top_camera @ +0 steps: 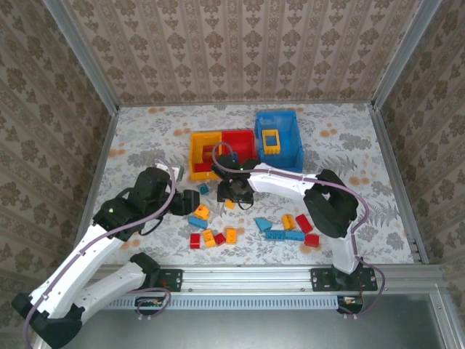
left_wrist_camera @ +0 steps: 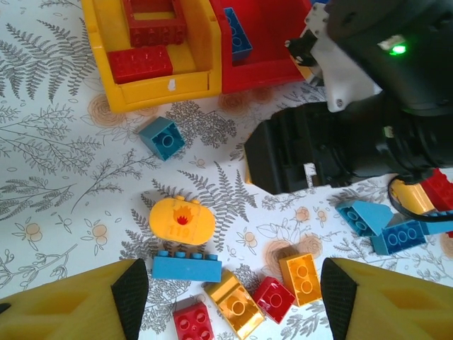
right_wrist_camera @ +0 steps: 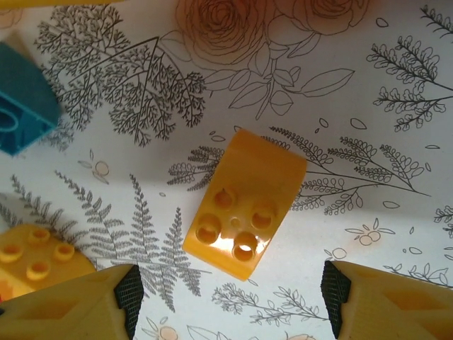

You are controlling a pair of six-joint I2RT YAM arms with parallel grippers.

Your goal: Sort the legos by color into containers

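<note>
My right jaws hang wide over an orange brick (right_wrist_camera: 244, 205) lying on the counter (top_camera: 145, 145), just before the red bin (top_camera: 238, 134). The pick is not made yet. Next I would turn the wrist to square up, drop, close, and carry it to the blue bin. My left jaws are also wide above loose bricks (left_wrist_camera: 185, 268). The counter is covered in leaf-printed cloth, with wallpapered walls around.

Left claw (left_wrist_camera: 233, 301) and right claw (right_wrist_camera: 231, 297) agape
</note>
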